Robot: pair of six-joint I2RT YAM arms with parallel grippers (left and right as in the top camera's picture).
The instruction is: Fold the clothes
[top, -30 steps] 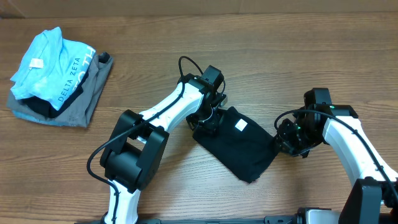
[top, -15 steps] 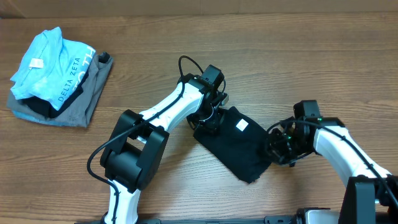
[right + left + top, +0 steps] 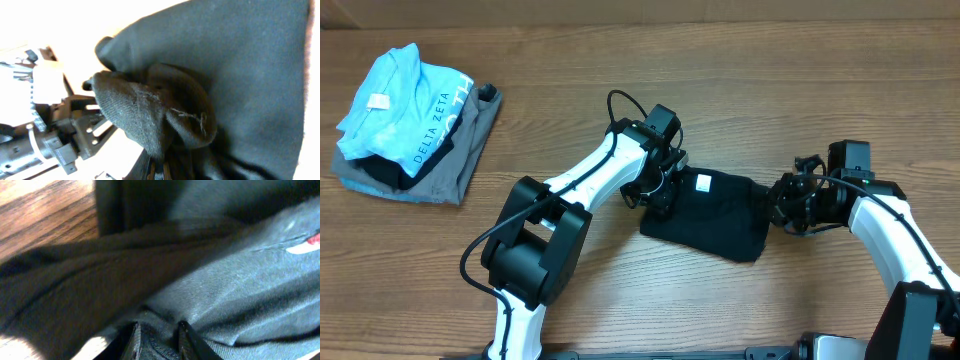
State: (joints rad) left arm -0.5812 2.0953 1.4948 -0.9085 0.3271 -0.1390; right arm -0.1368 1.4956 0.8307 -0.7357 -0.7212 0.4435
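Now, shirt (image 3: 710,215): I see it lying black and bunched near the table's (image 3: 620,80) middle, white tag (image 3: 702,184) up.
Left gripper (image 3: 658,195): my fingers pinch the shirt's left edge.
Right gripper (image 3: 778,205): clamped tight on its right edge.
Pile (image 3: 410,130): far-left corner.

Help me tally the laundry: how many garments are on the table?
3: a plain black cotton T-shirt in the middle; a light blue lettered shirt atop a grey folded garment at far left. Between those two, some dark fabric may be a fourth.
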